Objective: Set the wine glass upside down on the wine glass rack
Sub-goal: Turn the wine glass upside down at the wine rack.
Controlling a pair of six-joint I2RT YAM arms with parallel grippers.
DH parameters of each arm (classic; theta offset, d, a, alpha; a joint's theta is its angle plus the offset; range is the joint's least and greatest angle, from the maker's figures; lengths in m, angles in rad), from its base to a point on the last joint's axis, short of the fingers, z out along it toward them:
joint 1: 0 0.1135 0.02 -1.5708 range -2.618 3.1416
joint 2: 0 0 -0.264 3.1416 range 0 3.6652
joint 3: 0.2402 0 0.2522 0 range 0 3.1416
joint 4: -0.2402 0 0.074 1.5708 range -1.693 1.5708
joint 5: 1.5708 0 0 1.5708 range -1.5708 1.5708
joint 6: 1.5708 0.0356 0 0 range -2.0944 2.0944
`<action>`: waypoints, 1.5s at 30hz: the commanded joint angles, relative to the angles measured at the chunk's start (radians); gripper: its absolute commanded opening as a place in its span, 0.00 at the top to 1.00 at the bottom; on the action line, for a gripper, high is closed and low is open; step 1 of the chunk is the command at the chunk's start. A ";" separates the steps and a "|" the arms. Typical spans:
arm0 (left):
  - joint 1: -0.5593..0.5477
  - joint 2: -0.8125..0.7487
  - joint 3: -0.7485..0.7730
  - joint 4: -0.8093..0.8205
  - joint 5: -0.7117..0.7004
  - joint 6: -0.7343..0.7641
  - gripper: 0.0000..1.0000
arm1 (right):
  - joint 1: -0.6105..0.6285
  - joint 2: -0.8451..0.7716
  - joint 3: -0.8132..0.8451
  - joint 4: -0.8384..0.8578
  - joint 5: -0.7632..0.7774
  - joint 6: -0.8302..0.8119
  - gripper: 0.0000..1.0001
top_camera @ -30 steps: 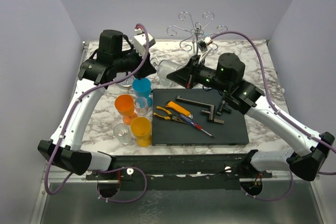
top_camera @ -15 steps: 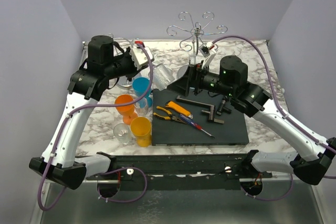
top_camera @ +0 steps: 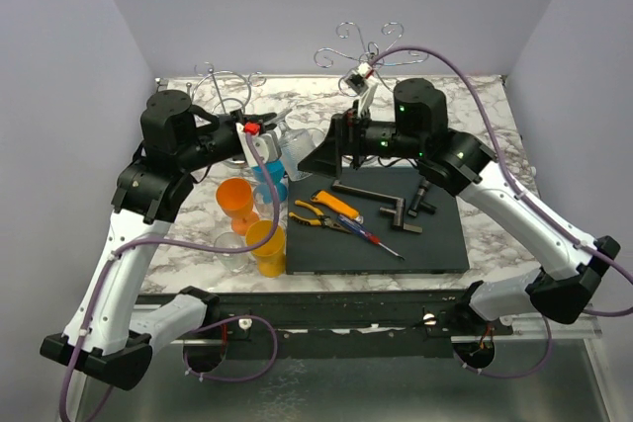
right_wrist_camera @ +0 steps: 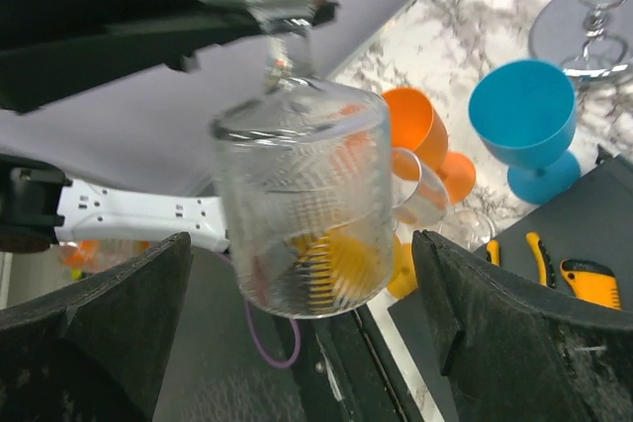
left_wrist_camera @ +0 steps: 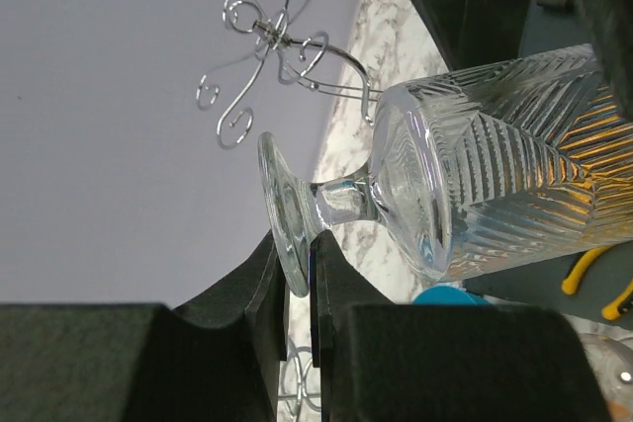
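A clear ribbed wine glass (left_wrist_camera: 495, 165) lies sideways in the air, its foot toward the back wall. My left gripper (left_wrist_camera: 294, 254) is shut on the rim of that foot. In the top view the glass (top_camera: 300, 142) hangs between the left gripper (top_camera: 269, 135) and the right gripper (top_camera: 322, 152). My right gripper (right_wrist_camera: 302, 284) stands open, one finger on each side of the bowl (right_wrist_camera: 297, 214), with clear gaps to the glass. The wire wine glass rack (top_camera: 368, 46) stands at the back centre, behind the glass, and shows as chrome curls (left_wrist_camera: 267, 37) in the left wrist view.
Below the glass stand a blue cup (top_camera: 267, 170), an orange cup (top_camera: 235, 200), a yellow cup (top_camera: 265, 242) and a clear glass (top_camera: 229, 244). A black mat (top_camera: 435, 234) carries pliers (top_camera: 321, 212), a screwdriver (top_camera: 376, 239) and black hex keys (top_camera: 391, 205). A second wire stand (top_camera: 223, 81) is back left.
My right gripper has opened and let go of the glass bowl. The left arm has risen, keeping its grip on the foot.
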 commanded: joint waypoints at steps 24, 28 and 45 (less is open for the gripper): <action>-0.024 -0.042 -0.020 0.135 0.159 0.171 1.00 | 0.002 0.072 -0.109 0.236 -0.302 -0.007 0.28; -0.029 -0.036 -0.017 0.144 0.155 0.147 1.00 | 0.002 0.034 -0.160 0.296 -0.236 -0.007 0.56; -0.031 -0.011 -0.006 0.212 0.087 -0.162 0.04 | -0.009 -0.147 -0.265 0.207 0.204 -0.222 1.00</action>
